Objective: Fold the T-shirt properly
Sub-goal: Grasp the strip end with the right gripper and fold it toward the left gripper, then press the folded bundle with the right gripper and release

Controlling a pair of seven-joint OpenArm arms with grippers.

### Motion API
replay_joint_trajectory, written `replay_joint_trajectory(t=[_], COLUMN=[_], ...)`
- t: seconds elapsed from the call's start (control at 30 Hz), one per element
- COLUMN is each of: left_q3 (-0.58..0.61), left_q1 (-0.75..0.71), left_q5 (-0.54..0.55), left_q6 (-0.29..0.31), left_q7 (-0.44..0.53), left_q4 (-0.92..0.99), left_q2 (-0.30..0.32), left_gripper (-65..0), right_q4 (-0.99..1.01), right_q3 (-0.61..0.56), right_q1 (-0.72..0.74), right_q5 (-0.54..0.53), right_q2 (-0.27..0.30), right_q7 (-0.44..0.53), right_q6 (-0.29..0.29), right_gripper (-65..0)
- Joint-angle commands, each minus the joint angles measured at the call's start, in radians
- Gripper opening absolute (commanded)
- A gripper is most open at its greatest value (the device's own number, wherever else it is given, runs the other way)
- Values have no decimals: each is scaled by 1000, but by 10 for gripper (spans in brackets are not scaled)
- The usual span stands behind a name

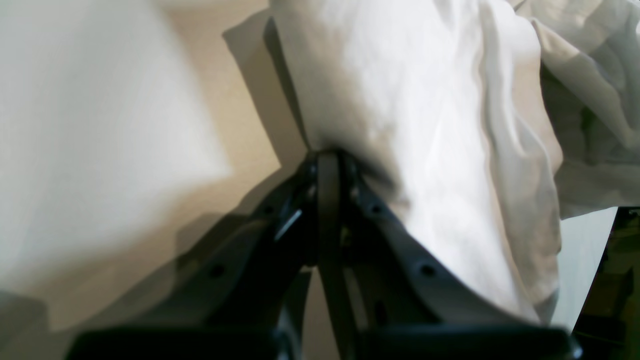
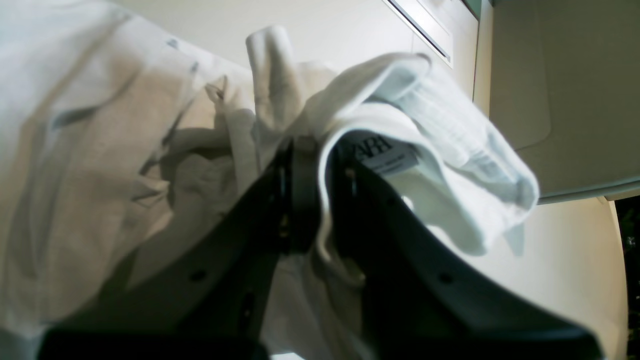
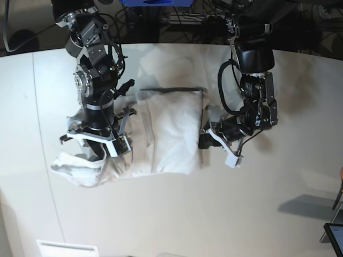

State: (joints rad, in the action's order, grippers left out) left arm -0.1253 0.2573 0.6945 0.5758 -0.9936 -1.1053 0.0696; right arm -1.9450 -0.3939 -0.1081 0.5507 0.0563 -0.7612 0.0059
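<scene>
The T-shirt (image 3: 169, 134) was seen as plain white, without print, shaded grey in its wrinkles. A white label (image 2: 381, 152) with grey lettering was shown inside its ribbed collar. The tabletop (image 3: 214, 214) was off-white. Both tools (image 1: 327, 160) (image 2: 310, 150) and the arms were black.

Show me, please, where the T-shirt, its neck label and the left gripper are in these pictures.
T-shirt (image 3: 169, 142): base view, its flat middle panel.
Neck label (image 2: 381, 151): right wrist view, the printed tag inside the collar.
Left gripper (image 1: 328, 155): left wrist view, fingertips pinching cloth.
</scene>
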Motion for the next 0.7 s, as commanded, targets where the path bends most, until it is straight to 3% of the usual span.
replay_joint_trajectory(t=[0.0,0.4,0.67], left_q3=[2,106,108], left_q1=[7,27,26], left_q5=[-45,-45,-45], left_q6=[-13,-13,-13], left_q7=[-34,5,17], left_q4=[0,4,9], left_q2=[2,2,-4], left_gripper=[-650,-650,-650], right_q4=[-17,26,86], right_q3=[-15,-158,-164], right_q1=[14,21,17], right_q5=[18,18,18], right_q2=[-6,-16,-32], right_q7=[29,-13,-21], right_q6=[-11,-14,-16], right_gripper=[-650,-650,-650])
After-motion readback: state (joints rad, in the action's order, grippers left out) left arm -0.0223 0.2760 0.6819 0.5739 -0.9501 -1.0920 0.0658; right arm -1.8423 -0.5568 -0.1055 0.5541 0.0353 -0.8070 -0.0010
